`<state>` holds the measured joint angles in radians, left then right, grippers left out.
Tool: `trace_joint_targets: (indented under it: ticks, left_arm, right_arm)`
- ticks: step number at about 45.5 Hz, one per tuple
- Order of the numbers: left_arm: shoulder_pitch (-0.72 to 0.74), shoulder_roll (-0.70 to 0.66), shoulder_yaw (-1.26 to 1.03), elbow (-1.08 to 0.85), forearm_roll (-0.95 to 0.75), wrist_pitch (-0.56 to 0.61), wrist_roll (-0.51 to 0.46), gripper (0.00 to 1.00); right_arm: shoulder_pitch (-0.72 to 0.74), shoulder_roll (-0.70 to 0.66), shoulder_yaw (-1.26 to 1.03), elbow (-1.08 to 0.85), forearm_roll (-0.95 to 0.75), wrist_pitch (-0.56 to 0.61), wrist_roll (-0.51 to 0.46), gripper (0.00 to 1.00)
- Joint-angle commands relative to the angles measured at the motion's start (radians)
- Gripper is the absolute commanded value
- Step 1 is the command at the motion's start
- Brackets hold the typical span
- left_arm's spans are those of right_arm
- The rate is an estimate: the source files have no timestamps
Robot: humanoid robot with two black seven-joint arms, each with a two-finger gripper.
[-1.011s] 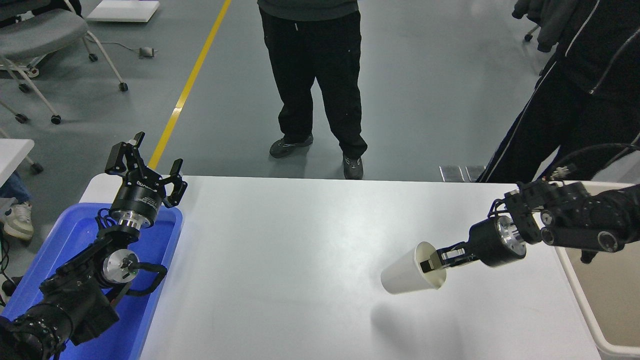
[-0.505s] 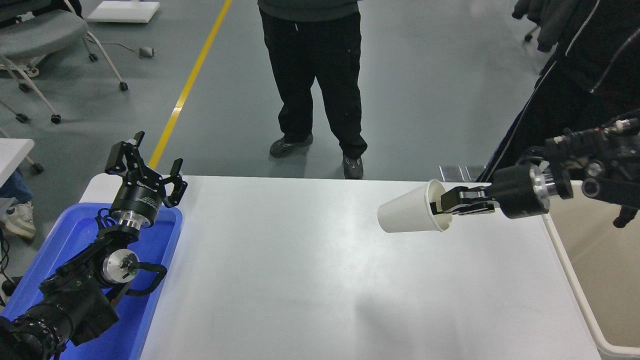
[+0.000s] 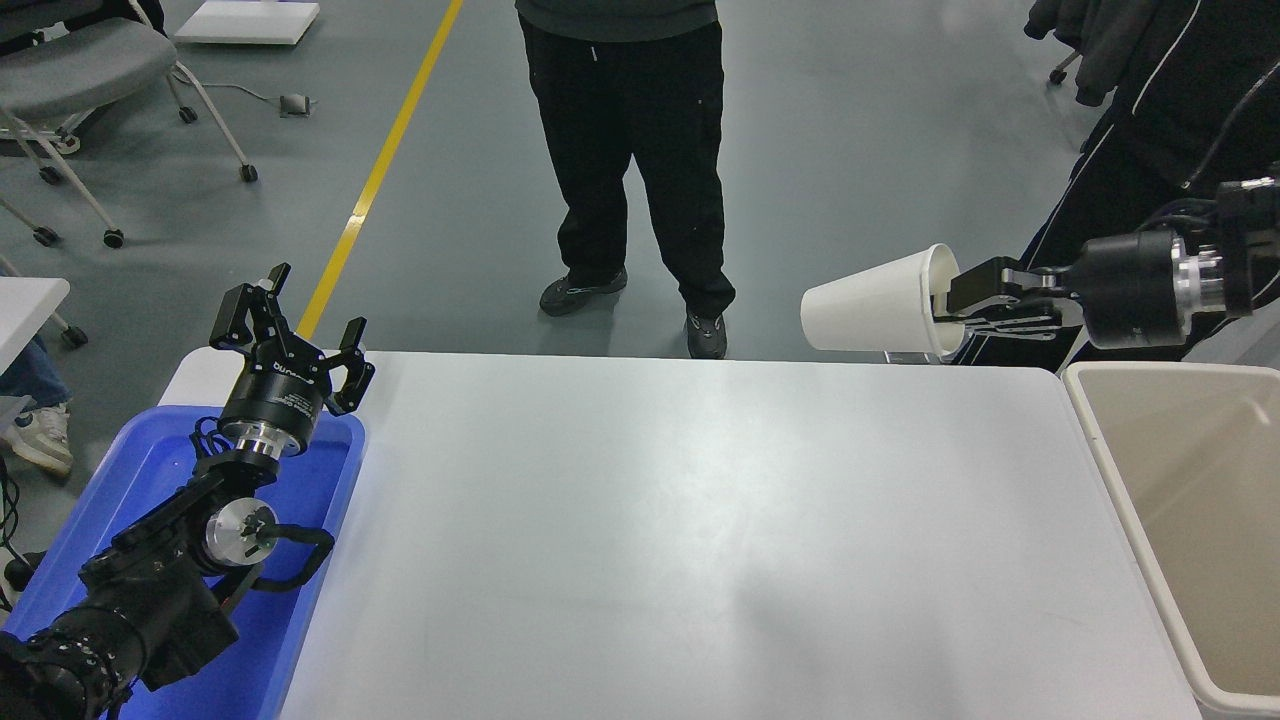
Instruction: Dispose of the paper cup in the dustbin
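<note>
Head view shows us the paper cup point(image 3: 880, 303) now carried high, lying sideways with its mouth toward the right gripper point(image 3: 962, 302), whose jaws pinch the rim, one finger inside. Within a second we have lifted it off the table point(image 3: 640, 520) and moved it slightly right. The dustbin point(image 3: 1100, 420) sits below and right of the jaws, so release seems near. Our left gripper point(image 3: 285, 335) is parked, jaws spread, over the blue tray point(image 3: 150, 470).
</note>
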<state>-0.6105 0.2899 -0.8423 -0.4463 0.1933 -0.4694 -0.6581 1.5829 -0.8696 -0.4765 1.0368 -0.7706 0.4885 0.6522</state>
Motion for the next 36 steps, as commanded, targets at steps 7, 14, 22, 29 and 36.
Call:
trace_joint_targets:
  ticks: [7,14,22,29,36]
  left_arm:
    - [0.000,0.000,0.000,0.000,0.000,0.000,0.000,1.00]
    - [0.000,0.000,0.000,0.000,0.000,0.000,0.000,1.00]
    - [0.000,0.000,0.000,0.000,0.000,0.000,0.000,1.00]
    - [0.000,0.000,0.000,0.000,0.000,0.000,0.000,1.00]
    - [0.000,0.000,0.000,0.000,0.000,0.000,0.000,1.00]
  right_arm:
    - [-0.188,0.041,0.015,-0.506,0.138,0.004,0.000,0.00]
    - [-0.310,0.112,0.015,-0.794,0.250,0.001,-0.006,0.00]
    - [-0.429,0.165,0.016,-1.026,0.364,-0.007,-0.029,0.00]
    - [-0.504,0.169,0.016,-1.090,0.445,-0.042,-0.149,0.00]
    - [-0.561,0.169,0.055,-1.098,0.470,-0.125,-0.359,0.00]
